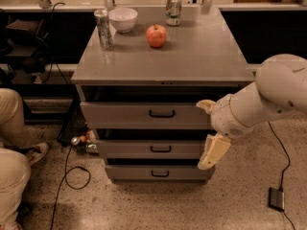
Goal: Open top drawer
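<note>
Top drawer [120, 115] sits right under the tabletop [201, 56], the tallest front of the three, with its dark bar handle [161, 113] at the centre of the front. A dark gap shows above the front; can't tell whether it's already pulled out a bit.

The hand [203, 135] is right of the handle and slightly lower, over the right end of the drawer fronts and not touching the handle. Its fingers [214, 150] are spread wide, one level with the handle and the other down past the middle drawer [124, 149].

To do this well, I'd say the hand needs to go left and a little up until the bar sits between the fingers. Then it should close fully on the bar before pulling. The pull should be straight out, square to the front, so the drawer doesn't bind. Keep clear of the middle drawer's handle below. Pull smoothly too, since the apple [156, 35] up above the handle could roll.
</note>
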### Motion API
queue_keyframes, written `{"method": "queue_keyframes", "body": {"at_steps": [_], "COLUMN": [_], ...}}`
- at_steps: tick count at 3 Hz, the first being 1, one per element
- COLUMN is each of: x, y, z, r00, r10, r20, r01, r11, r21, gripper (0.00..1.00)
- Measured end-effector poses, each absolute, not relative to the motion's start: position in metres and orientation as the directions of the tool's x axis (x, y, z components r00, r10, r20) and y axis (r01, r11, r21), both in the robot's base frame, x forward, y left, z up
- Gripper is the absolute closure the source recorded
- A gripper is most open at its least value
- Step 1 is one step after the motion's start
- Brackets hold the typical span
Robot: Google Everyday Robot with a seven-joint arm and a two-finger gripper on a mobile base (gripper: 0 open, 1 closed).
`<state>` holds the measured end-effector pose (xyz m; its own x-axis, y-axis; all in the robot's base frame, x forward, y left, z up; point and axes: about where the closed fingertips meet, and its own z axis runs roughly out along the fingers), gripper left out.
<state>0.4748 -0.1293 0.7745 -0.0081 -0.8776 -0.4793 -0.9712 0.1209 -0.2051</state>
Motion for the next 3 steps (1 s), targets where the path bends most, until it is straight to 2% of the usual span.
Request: {"method": "queue_keyframes", "body": {"at_steps": [2,3], "x": [0.563,0.565], "y": [-0.184,-0.183], "z": [0.725,0.721], "r00": [0.112,0.129], "r10": [-0.931,-0.932], "r20": [-0.348,-0.340], "r01": [-0.909,-0.906], "r11": [0.045,0.029], "r21": [-0.414,-0.423], "gripper": [0.00,0.00]}}
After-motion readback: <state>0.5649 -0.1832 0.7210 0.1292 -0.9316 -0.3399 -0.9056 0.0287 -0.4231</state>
